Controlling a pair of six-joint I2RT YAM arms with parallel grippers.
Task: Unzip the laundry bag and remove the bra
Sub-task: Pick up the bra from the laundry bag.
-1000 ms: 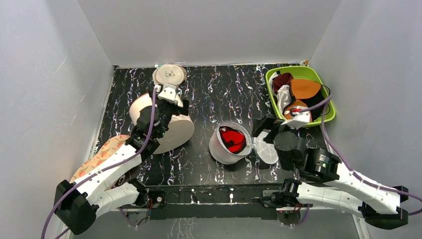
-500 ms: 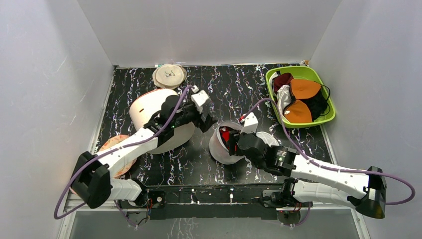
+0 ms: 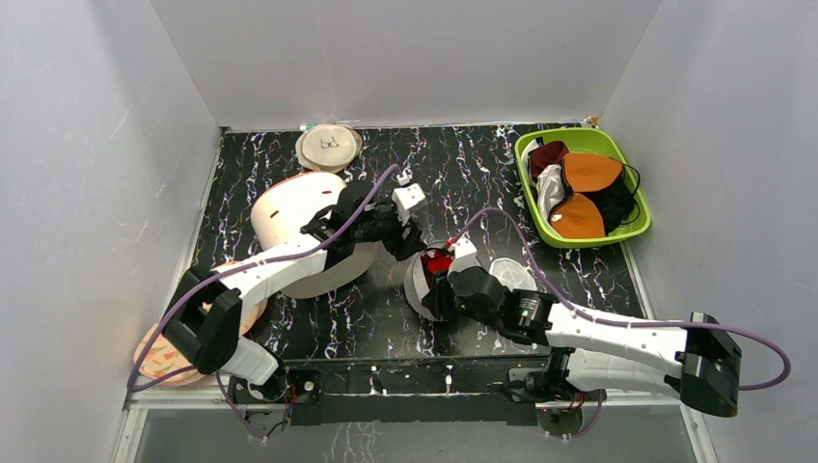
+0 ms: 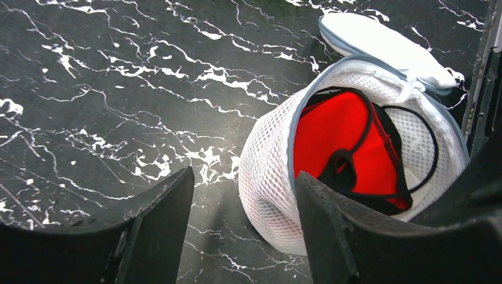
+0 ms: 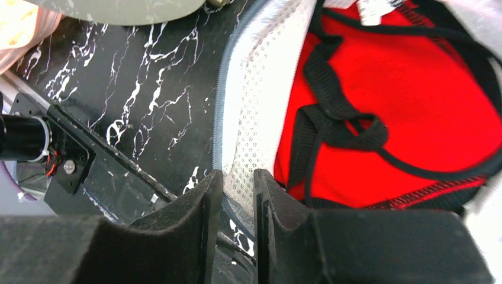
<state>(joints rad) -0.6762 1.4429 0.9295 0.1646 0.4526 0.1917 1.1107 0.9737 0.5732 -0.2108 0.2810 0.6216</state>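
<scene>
The small round white-grey mesh laundry bag [image 4: 266,160] lies unzipped on the black marbled table [image 4: 118,89], the bright red padded bra [image 4: 331,136] inside its open mouth. The right tool [image 5: 238,177] is at the mesh rim, nearly closed. The left tool [image 4: 244,177] hangs half open at the bag's wall, empty. Removal is in hand: the left likely must reach in and grip the bra.

Plain white walls [image 3: 405,58] enclose a black, white-veined marble tabletop [image 3: 453,164].

Green tub [image 3: 588,137] far right, garments inside; cream cylinder [image 3: 285,207] left; beige disc [image 3: 329,147] behind it.
</scene>
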